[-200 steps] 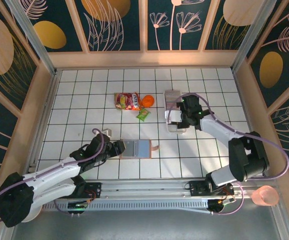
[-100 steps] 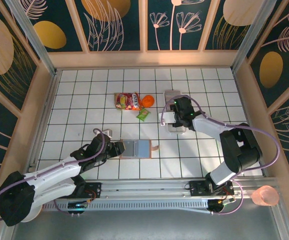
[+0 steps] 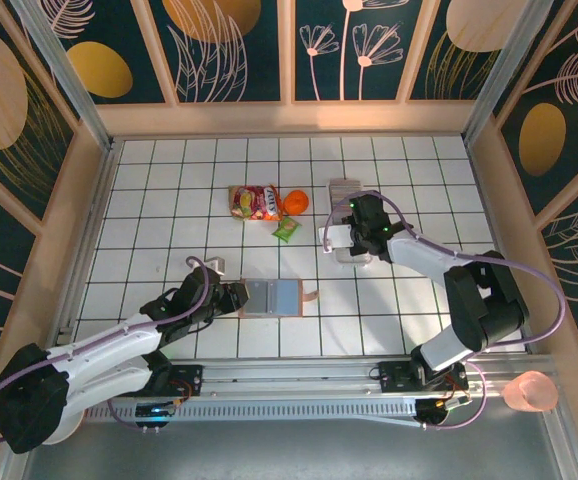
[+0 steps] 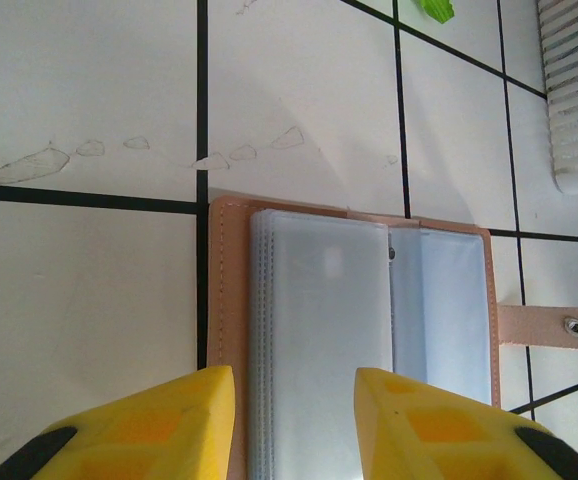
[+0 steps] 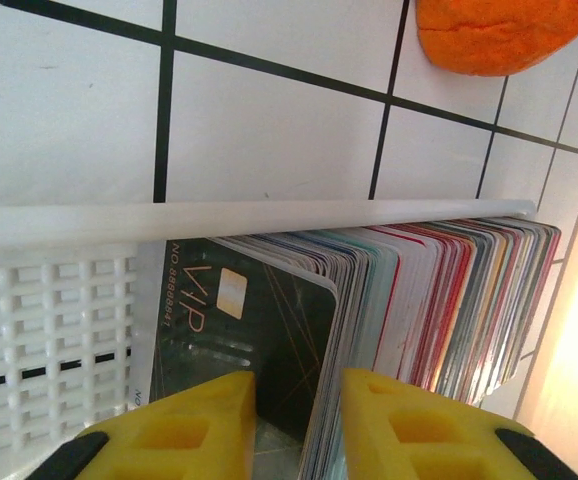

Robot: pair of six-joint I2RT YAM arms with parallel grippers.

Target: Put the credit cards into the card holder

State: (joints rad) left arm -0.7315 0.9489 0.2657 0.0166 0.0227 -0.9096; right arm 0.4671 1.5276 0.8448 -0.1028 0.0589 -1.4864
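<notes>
Right pincer (image 5: 299,425) sits down in the white tray (image 5: 49,300), fingers narrowly straddling the front of the credit cards (image 5: 429,290); contact unclear. Card holder (image 3: 274,298) lies open on the worktop (image 3: 169,200), well apart near-left, under left pincer (image 4: 294,420), jaws apart. Right arm nearer the cards.

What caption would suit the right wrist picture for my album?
Yellow claw straddling the dark front card of a packed row in a white tray, orange lump beyond.

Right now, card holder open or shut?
Open: card holder lies spread flat, clear inner sleeves facing up, snap tab unfastened.
</notes>
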